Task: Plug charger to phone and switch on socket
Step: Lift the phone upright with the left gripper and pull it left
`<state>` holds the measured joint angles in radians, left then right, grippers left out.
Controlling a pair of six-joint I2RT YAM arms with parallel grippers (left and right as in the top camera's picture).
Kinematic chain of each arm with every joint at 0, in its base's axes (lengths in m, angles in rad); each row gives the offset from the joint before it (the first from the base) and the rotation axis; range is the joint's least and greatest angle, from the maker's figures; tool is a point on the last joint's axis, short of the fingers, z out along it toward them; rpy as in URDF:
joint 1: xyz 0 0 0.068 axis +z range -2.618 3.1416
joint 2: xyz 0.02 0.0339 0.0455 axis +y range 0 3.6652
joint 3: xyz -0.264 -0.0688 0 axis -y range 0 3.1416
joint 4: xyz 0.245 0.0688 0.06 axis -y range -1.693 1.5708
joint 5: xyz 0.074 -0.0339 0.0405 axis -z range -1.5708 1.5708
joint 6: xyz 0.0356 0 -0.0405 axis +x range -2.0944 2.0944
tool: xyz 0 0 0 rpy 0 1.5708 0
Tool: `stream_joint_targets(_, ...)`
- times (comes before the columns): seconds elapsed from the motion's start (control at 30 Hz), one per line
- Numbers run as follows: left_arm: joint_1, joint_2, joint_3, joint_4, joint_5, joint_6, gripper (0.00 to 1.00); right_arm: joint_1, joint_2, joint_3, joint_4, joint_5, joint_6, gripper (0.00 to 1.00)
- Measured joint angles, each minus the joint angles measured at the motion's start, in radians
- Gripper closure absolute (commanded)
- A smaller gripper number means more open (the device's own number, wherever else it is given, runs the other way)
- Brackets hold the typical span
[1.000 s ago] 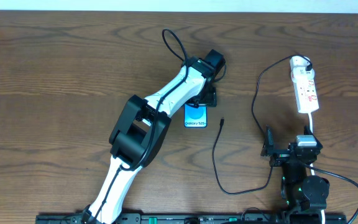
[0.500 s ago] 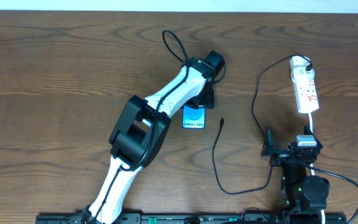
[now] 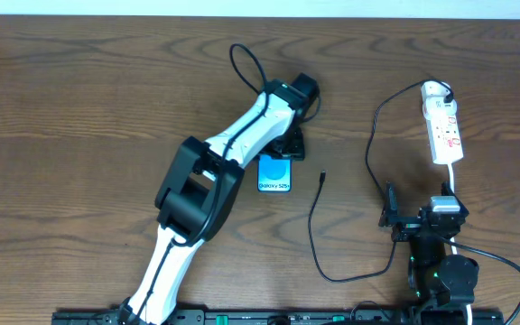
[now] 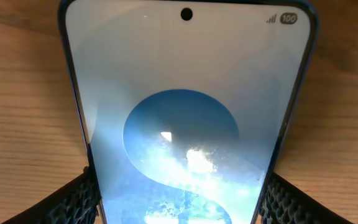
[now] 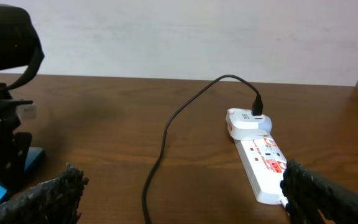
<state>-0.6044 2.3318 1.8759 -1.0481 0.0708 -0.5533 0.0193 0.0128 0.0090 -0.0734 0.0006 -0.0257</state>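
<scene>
The phone (image 3: 275, 173) lies flat on the table, its blue screen up, and it fills the left wrist view as the phone (image 4: 185, 124). My left gripper (image 3: 289, 149) is shut on its middle, with the pads (image 4: 73, 200) pressed against both long edges. The charger's black tip (image 3: 321, 177) lies loose just right of the phone. Its thin cable (image 3: 311, 230) loops back to the white socket (image 3: 444, 126) at the right. My right gripper (image 3: 420, 217) stands open and empty near the front edge, with the charger cable (image 5: 166, 134) and the socket (image 5: 263, 162) ahead of it.
A white cord (image 3: 454, 181) runs from the socket's near end past the right arm's base. The left arm (image 3: 242, 135) stretches diagonally across the table's middle. A pale wall (image 5: 179, 37) stands behind the table's far edge.
The left jaws closed onto the phone's edges. The phone then slid a little to the left and toward the front with the gripper. The right arm has not moved.
</scene>
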Motion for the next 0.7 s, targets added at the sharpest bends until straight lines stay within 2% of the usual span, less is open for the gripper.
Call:
stream_joint_targets(0.27, 0.076, -0.143, -0.005, -0.032, 0.176, 0.0, 0.28, 0.0, 0.0, 0.0, 0.0, 0.0, 0.0, 0.01)
stream_joint_targets(0.4, 0.114, -0.175, -0.005, -0.044, 0.376, 0.002, 0.28, 0.0, 0.0, 0.0, 0.0, 0.0, 0.0, 0.01)
stream_joint_targets(0.7, 0.241, -0.175, -0.006, -0.044, 0.93, 0.034, 0.28, 0.0, 0.0, 0.0, 0.0, 0.0, 0.0, 0.01)
